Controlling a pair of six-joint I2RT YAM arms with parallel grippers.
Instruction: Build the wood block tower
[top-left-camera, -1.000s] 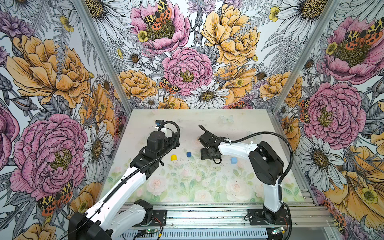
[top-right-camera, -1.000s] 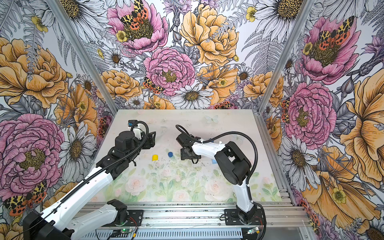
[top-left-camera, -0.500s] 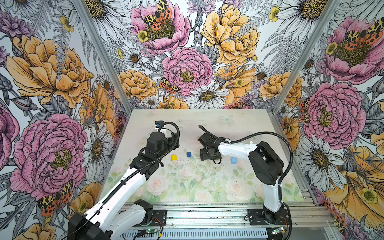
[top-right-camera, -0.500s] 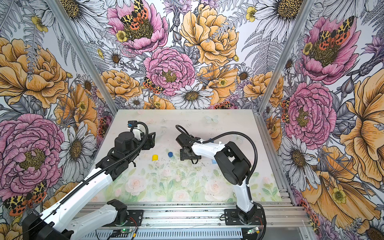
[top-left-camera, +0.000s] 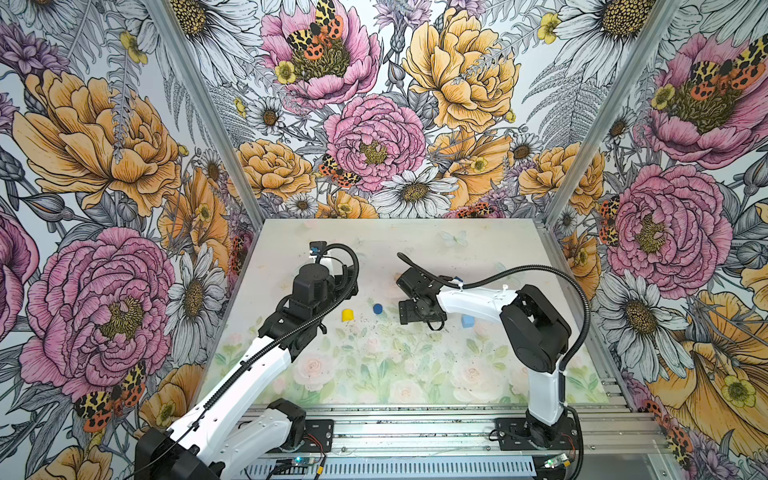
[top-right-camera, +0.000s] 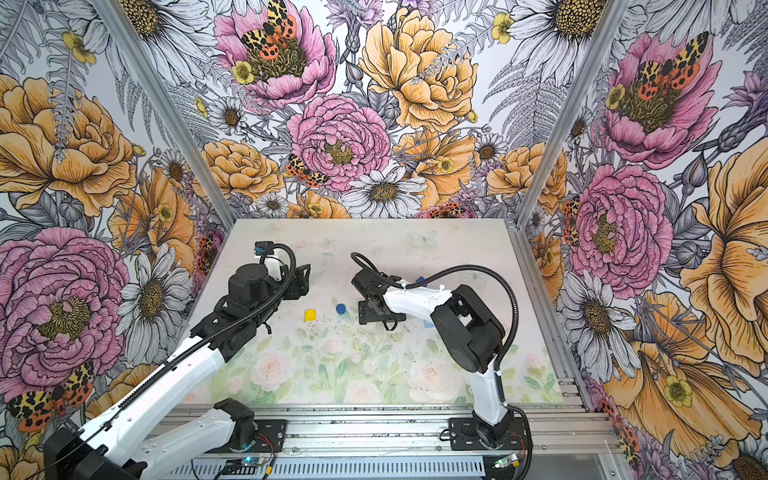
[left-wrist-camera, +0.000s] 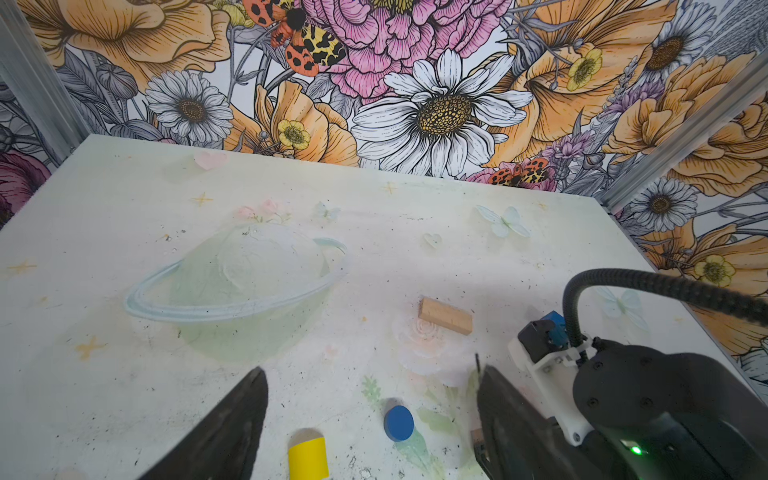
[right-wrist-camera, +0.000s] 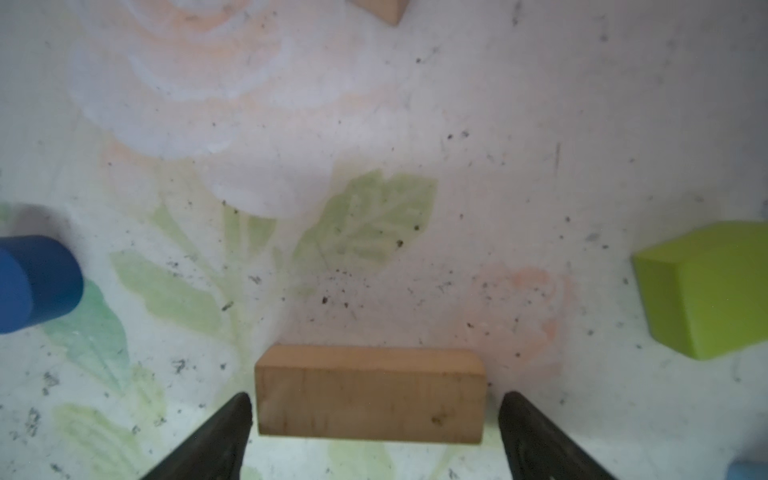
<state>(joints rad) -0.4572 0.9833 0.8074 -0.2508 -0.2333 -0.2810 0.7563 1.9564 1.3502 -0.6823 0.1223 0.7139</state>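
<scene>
In the right wrist view a tan oblong bar (right-wrist-camera: 370, 395) lies on the table between the fingers of my right gripper (right-wrist-camera: 376, 399), which is open with a gap on each side. A blue cylinder (right-wrist-camera: 37, 282), a green cube (right-wrist-camera: 706, 291) and the corner of a second tan bar (right-wrist-camera: 382, 10) lie around it. In both top views the right gripper (top-left-camera: 409, 313) points down and hides the bar. My left gripper (left-wrist-camera: 370, 415) hangs open and empty above the yellow half-round (left-wrist-camera: 307, 457) and the blue cylinder (left-wrist-camera: 398, 422). No blocks are stacked.
A light blue cube (top-left-camera: 468, 321) sits by the right forearm. The yellow half-round (top-left-camera: 348, 314) and the blue cylinder (top-left-camera: 377, 308) lie between the two grippers. The other tan bar (left-wrist-camera: 445, 316) lies just beyond the right wrist (left-wrist-camera: 623, 395). Flowered walls enclose the table (top-left-camera: 374, 249).
The right gripper's jaws stand a little wider around the tan bar. Neither arm has visibly shifted, and the blocks lie where they were.
</scene>
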